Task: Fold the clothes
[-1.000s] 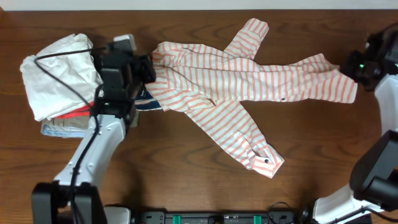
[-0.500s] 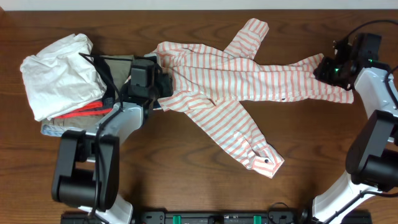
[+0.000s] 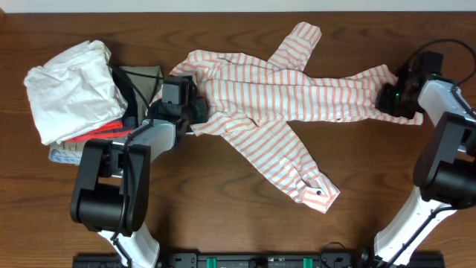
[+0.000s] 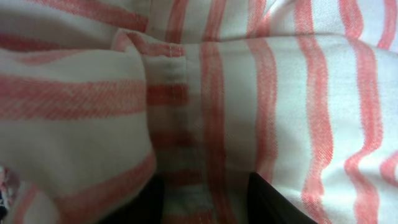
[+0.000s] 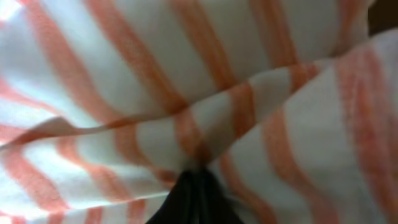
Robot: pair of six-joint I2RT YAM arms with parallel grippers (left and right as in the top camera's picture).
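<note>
A coral-and-white striped shirt (image 3: 297, 97) lies spread on the dark wooden worktop (image 3: 223, 216). Its long axis runs from 9 o'clock to 3 o'clock, with one sleeve pointing to 12 and the other trailing toward 5. What looks like the collar end is at 9 o'clock, where the left claw (image 3: 195, 112) meets it. The hem end is at 3 o'clock, under the right claw (image 3: 390, 100), so each arm has its own end and the cloth stretches between them. The right claw is pinched tight on a fold of the hem. The left claw's fingers stand partly apart with striped cloth between them; whether they grip it I cannot tell. Further out at 9 o'clock sits a pile of other garments (image 3: 71, 89). A second earlier the right claw hung clear beyond the 3 o'clock end; now it is down on the cloth, and the left arm has swung in lower. The shirt itself looks unmoved.
</note>
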